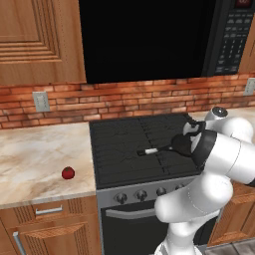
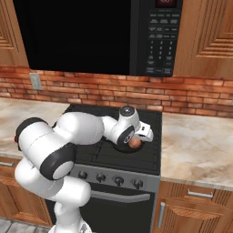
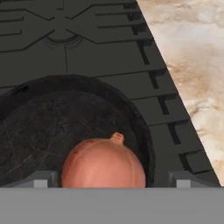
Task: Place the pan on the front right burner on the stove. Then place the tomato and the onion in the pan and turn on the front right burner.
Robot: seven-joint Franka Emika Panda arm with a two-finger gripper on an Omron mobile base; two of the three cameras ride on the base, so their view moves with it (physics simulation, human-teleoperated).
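The black pan (image 3: pixel 52 118) sits on the front right burner (image 3: pixel 162 109) of the stove (image 1: pixel 124 144), its long handle (image 1: pixel 154 150) pointing left. The tan-pink onion (image 3: pixel 103 164) lies inside the pan near its right rim, and shows under my hand in the right base view (image 2: pixel 134 143). My gripper (image 3: pixel 112 180) hangs low over the onion and is open. Its fingertips (image 3: pixel 41 179) stand wide on either side of the onion with a gap to it. The red tomato (image 1: pixel 68 173) rests on the marble counter left of the stove.
Marble counter (image 3: pixel 192 57) runs right of the stove, close to the pan. A row of dark knobs (image 1: pixel 141 195) lines the stove front above the oven handle. A microwave (image 2: pixel 113 36) hangs above the cooktop, before a brick wall.
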